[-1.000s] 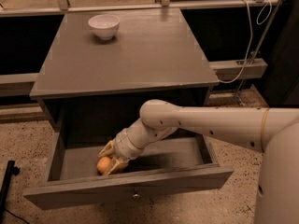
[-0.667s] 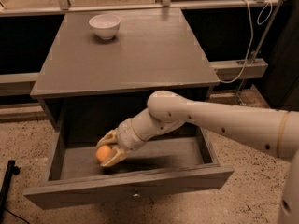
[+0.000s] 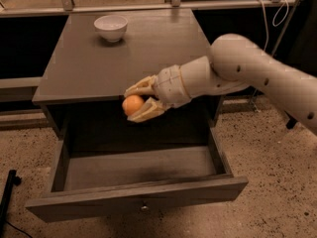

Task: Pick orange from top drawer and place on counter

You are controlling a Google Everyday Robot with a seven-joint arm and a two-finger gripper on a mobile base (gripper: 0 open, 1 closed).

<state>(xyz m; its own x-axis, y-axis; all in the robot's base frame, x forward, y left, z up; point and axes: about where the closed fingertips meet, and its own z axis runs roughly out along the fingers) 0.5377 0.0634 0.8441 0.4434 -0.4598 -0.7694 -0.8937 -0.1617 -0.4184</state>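
My gripper (image 3: 134,103) is shut on the orange (image 3: 132,104), a small round orange fruit, and holds it in the air at the level of the counter's front edge, above the open top drawer (image 3: 138,170). The drawer is pulled out and its grey floor is bare. Its front panel has a small metal knob (image 3: 144,208). The counter (image 3: 129,58) is the flat grey wood-grain top of the cabinet, just behind the gripper. My white arm reaches in from the right.
A white bowl (image 3: 111,27) stands at the back left of the counter. Speckled floor (image 3: 267,152) lies around the cabinet. A white cable (image 3: 270,14) hangs at the back right. A dark object (image 3: 7,195) stands on the floor at the left.
The gripper has lifted the orange up out of the drawer, from near its floor to the height of the counter's front edge.
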